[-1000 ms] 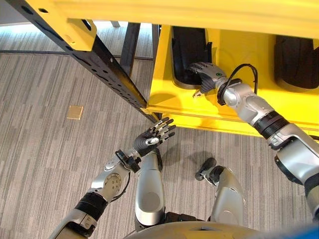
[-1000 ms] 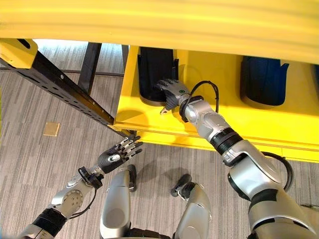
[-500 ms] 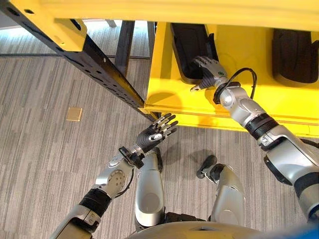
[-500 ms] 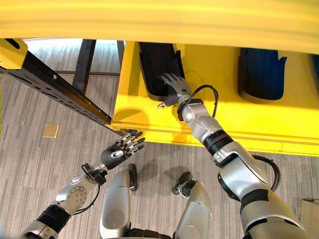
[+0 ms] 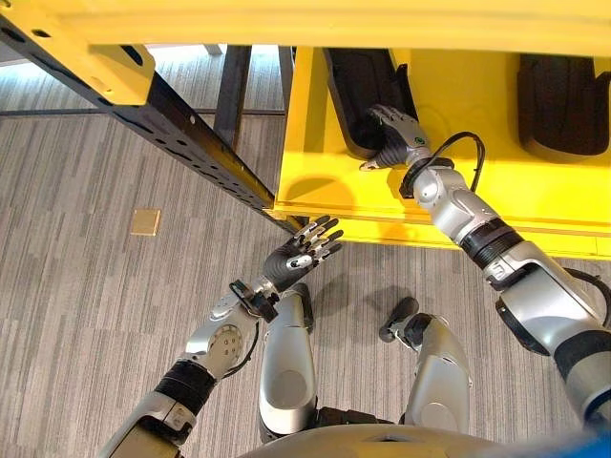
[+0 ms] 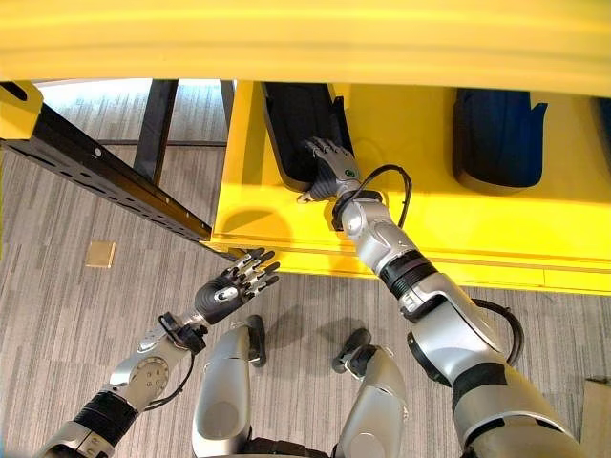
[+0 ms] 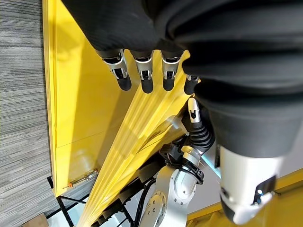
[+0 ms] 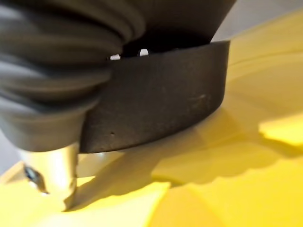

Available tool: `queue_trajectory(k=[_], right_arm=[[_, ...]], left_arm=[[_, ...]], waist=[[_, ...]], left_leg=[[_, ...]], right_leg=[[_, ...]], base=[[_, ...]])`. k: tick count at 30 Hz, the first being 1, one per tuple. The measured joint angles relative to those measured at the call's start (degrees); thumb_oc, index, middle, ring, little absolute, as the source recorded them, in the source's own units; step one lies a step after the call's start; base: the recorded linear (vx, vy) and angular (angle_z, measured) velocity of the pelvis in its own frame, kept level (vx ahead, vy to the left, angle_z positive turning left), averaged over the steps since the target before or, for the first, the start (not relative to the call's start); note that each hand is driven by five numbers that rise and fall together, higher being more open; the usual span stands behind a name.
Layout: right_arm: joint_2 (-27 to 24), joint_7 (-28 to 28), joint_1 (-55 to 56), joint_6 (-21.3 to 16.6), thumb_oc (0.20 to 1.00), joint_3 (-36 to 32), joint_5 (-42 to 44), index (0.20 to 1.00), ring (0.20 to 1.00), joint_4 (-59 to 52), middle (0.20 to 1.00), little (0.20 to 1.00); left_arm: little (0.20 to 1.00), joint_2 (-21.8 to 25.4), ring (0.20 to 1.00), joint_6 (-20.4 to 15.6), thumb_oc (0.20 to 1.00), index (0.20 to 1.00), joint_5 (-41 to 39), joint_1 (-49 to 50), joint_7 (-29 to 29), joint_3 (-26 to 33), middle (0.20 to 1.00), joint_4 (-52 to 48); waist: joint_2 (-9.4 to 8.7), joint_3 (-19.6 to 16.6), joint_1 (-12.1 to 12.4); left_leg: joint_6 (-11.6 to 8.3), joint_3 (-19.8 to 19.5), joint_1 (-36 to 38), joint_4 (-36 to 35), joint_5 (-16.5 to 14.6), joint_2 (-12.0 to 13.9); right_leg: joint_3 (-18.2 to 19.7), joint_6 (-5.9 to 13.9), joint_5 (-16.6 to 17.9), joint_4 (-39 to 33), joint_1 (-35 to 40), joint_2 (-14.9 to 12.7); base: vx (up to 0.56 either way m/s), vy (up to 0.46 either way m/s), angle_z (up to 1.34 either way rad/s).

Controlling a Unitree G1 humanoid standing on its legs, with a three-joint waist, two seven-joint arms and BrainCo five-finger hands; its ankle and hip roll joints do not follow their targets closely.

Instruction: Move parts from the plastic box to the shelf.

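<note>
The right hand (image 5: 393, 135) was up on the yellow shelf (image 5: 325, 181), resting on the near end of a black part (image 5: 361, 91) close to the shelf's left edge. From the wrist camera the part's dark edge sat right against the hand, but the fingers were tucked over it and I honestly couldn't tell if it was gripping or not. A second black part (image 5: 561, 103) lay further right on the same shelf, well apart. The left hand (image 5: 298, 258) hung just below the shelf's front left corner, fingers spread, holding nothing.
</note>
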Motion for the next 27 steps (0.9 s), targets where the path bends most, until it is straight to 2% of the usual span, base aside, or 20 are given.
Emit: queue_trajectory(k=[7,18,27], right_arm=[[0.7,-1.1,0.5,1.3,1.000,-0.6,5.3,1.000,1.000,-1.3,1.000,1.000],[3.2,-2.8,1.5,2.5,1.000,-0.9,8.0,1.000,1.000,-1.4,1.000,1.000],[6.6,-6.8,3.4,3.6,1.000,-1.6,9.1,1.000,1.000,-2.4,1.000,1.000]], left_arm=[[1.000,-0.9,1.000,-0.5,1.000,1.000,0.0,-0.2,0.2,-0.1,1.000,0.0],[1.000,-2.2,1.000,-1.9,1.000,1.000,0.0,-0.6,1.5,-1.6,1.000,0.6],[1.000,-2.4,1.000,-3.5,1.000,1.000,0.0,-0.6,2.5,-2.2,1.000,0.6]], waist=[[0.17,-0.1,-0.3],[0.44,-1.2,-1.1],[0.39,-1.5,-1.8]], left_leg=[[0.00,0.2,0.0,-0.1,0.0,0.0],[0.02,0.3,0.0,-0.1,0.0,0.0],[0.04,0.5,-0.2,-0.1,0.0,0.0]], right_leg=[[0.1,0.03,0.0,-0.1,-0.1,0.0],[0.2,0.07,0.1,-0.2,-0.2,0.1],[0.5,0.20,0.2,-0.3,-0.5,0.2]], base=[[0.00,0.000,0.00],[0.00,0.000,0.00],[0.00,0.000,0.00]])
